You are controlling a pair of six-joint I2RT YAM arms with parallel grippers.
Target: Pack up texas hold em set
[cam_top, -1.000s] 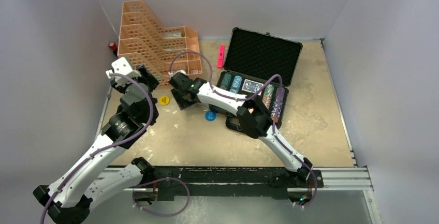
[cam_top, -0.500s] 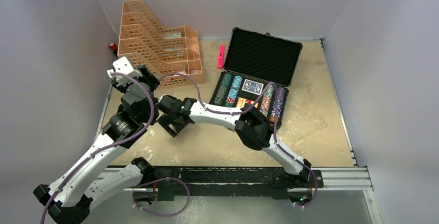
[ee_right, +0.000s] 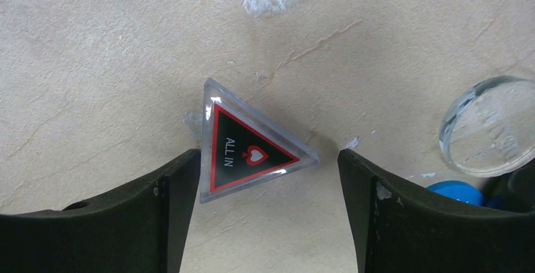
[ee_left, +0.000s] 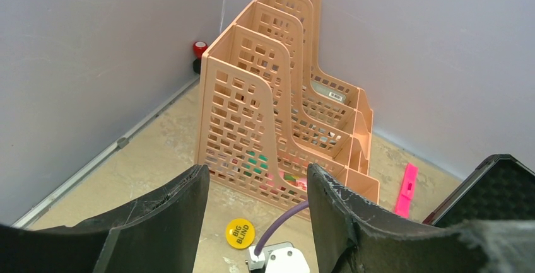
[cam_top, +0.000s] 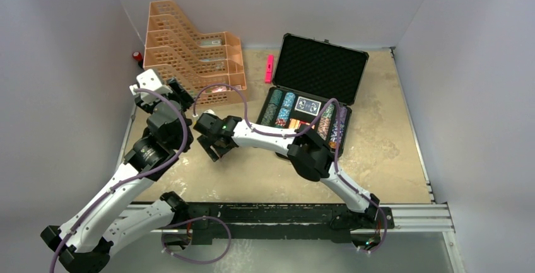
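Note:
The black case (cam_top: 322,66) lies open at the back right, with striped chip stacks (cam_top: 275,108) and a blue card deck (cam_top: 307,104) in its tray. A clear triangular "ALL IN" button (ee_right: 249,150) lies flat on the table, between the fingers of my open right gripper (ee_right: 268,181); its left corner is at the left finger (ee_right: 170,191). A clear round button (ee_right: 489,125) and a blue one (ee_right: 457,192) lie to its right. My left gripper (ee_left: 255,175) hangs open and holds nothing, above a yellow "BIG BLIND" button (ee_left: 240,232).
The orange mesh tray (cam_top: 189,49) stands at the back left, just beyond my left gripper (cam_top: 180,96). A pink marker (cam_top: 269,67) lies between the tray and the case. A small red-topped object (cam_top: 136,55) sits in the left corner. Side walls close in the table.
My right arm has moved a little toward the front of the table, still near the left arm, and its jaws have opened wider. The left arm has not moved.

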